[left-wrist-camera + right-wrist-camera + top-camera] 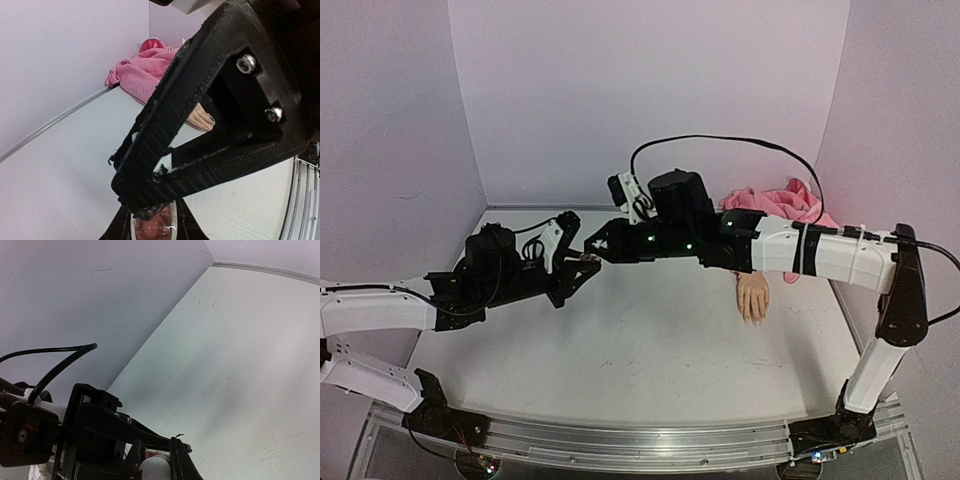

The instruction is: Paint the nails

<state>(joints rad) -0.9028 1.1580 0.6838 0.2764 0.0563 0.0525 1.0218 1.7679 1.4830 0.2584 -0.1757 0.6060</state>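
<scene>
– Progress on the nails (754, 318)?
– One already looks painted. They sit at 3 o'clock on the table (640, 350), on the hand (753, 297) poking from the sleeve (782, 203), well apart from both grippers.
– And the grippers?
– They meet at 11 o'clock. My left gripper (582, 266) is clenched on the bottle (152, 227). My right gripper (592, 244) is clamped on its cap (155, 466).
– So what's left?
– Nearly everything, I judge: uncap, reach over, paint the other nails.
</scene>
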